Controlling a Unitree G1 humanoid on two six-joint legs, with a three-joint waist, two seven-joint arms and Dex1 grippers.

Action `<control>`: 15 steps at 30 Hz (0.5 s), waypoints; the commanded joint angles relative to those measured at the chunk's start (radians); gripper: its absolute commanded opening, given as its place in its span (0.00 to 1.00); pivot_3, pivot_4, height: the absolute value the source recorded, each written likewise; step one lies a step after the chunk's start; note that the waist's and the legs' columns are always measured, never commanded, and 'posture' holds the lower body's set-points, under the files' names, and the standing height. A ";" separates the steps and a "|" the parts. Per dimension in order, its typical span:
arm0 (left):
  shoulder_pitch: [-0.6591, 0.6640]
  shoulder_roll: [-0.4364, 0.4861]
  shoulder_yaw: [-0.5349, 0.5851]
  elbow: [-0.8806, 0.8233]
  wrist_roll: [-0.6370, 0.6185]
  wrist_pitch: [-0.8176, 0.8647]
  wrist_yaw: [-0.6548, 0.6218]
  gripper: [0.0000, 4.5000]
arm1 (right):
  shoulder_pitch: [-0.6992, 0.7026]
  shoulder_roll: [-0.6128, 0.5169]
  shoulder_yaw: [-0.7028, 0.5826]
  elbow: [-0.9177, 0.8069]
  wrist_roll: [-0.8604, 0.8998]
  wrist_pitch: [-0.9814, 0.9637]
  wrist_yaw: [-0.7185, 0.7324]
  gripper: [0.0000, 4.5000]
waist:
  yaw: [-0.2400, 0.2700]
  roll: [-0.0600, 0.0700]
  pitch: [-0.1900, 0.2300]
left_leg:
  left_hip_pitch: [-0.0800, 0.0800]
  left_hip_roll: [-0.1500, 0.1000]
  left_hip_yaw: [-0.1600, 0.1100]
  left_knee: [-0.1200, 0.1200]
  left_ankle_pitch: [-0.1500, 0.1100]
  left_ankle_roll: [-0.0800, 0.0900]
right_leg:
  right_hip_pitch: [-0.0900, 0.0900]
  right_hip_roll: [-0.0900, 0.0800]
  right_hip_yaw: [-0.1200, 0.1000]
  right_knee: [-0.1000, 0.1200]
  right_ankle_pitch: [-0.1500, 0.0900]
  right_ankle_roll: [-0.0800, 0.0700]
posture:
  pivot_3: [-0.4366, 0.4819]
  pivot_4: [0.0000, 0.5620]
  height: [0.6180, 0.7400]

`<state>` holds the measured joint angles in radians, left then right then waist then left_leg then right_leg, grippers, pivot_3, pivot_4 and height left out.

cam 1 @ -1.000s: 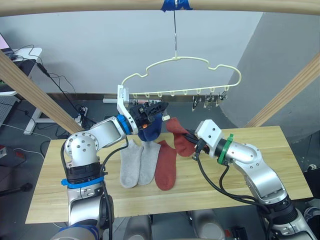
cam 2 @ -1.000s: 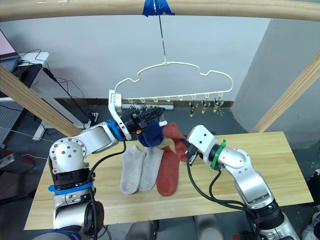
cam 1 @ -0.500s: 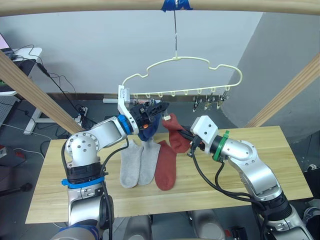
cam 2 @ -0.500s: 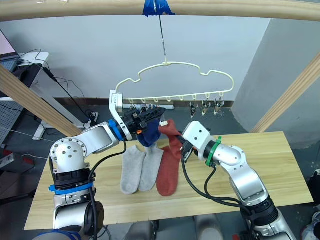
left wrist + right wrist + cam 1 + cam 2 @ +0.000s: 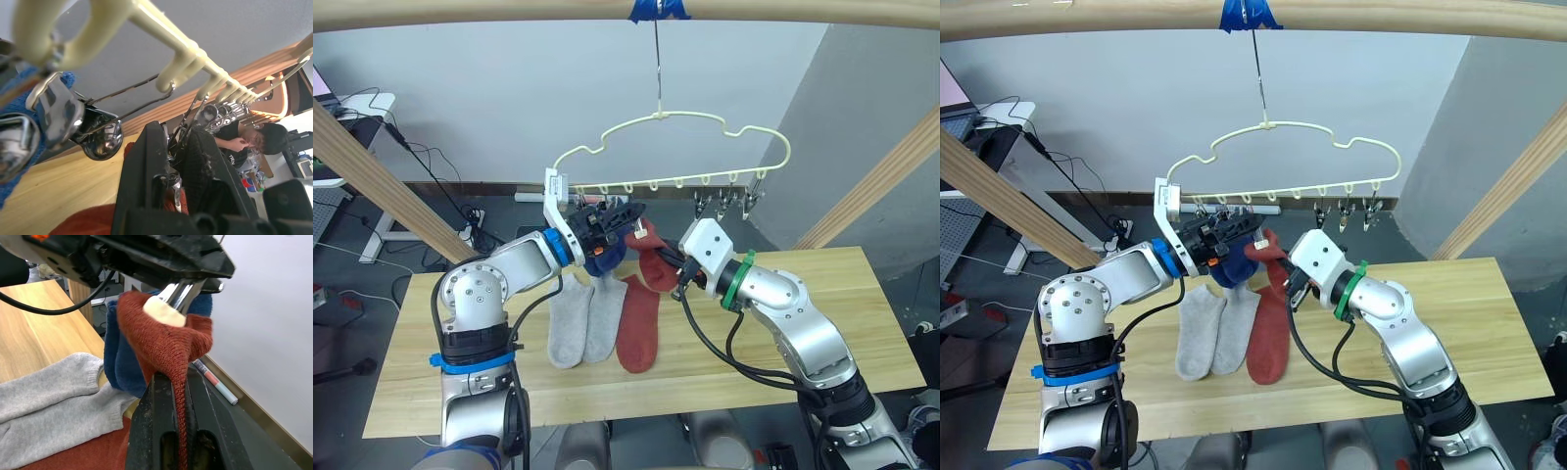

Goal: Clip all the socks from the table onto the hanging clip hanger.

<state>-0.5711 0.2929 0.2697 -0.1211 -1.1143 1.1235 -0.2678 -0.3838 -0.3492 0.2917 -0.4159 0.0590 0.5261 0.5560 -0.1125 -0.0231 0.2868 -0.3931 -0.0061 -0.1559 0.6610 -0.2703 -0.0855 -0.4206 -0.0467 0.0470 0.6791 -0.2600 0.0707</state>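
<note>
Rust-red sock (image 5: 651, 264) pinched in the right gripper (image 5: 674, 276), its cuff raised against a metal clip (image 5: 172, 142) squeezed between the left gripper's (image 5: 625, 213) fingers beneath the clip hanger (image 5: 671, 152), above the table (image 5: 862, 313).

clip hanger (image 5: 675, 119): showing pale yellow wire, with silvery metal clips (image 5: 732, 204) along the bar
held sock (image 5: 168, 340): showing rust red knit, plain
hanging socks (image 5: 605, 253): showing deep blue
grey socks (image 5: 580, 318): lying light grey, unpatterned
flat sock (image 5: 638, 324): lying rust red on the planks
table (image 5: 862, 294): showing light pine yellow with faint grain lines
left gripper (image 5: 628, 211): showing black fingers, blue band at the wrist
right gripper (image 5: 668, 257): showing black fingers, white housing, green ring behind
tape (image 5: 657, 9): showing blue on the pale wooden pole (image 5: 460, 10)
wall (image 5: 489, 88): showing pale grey-blue
</note>
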 commanded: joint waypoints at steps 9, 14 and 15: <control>0.038 0.156 -0.031 -0.141 -0.016 0.033 -0.102 0.92 | -0.037 0.016 -0.017 0.018 0.001 -0.024 -0.016 0.00 | -0.001 0.000 0.000 | -0.002 0.000 0.000 -0.001 0.000 0.000 | -0.002 0.000 0.000 0.000 0.000 0.000 | 0.32 0.47 1.00; 0.135 0.339 -0.070 -0.315 0.043 -0.009 -0.252 1.00 | -0.039 0.024 -0.033 0.071 0.019 -0.026 -0.014 0.12 | -0.001 0.000 0.000 | -0.002 0.000 0.000 -0.002 0.000 0.000 | -0.003 0.000 0.000 -0.001 0.000 0.000 | 0.34 0.47 1.00; 0.148 0.356 -0.077 -0.332 0.057 -0.030 -0.272 1.00 | -0.038 0.024 -0.036 0.079 0.023 -0.026 -0.011 0.17 | 0.001 0.001 0.001 | -0.002 0.000 0.000 -0.003 0.000 0.000 | -0.003 0.000 0.000 -0.001 0.000 0.000 | 0.35 0.47 1.00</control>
<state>-0.4299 0.6347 0.2020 -0.3862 -1.0756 1.1374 -0.4850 -0.4158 -0.3310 0.2761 -0.3261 0.0638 0.5172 0.5428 -0.1114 -0.0226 0.2873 -0.3953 -0.0061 -0.1560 0.6585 -0.2704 -0.0857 -0.4234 -0.0469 0.0471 0.6782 -0.2602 0.0705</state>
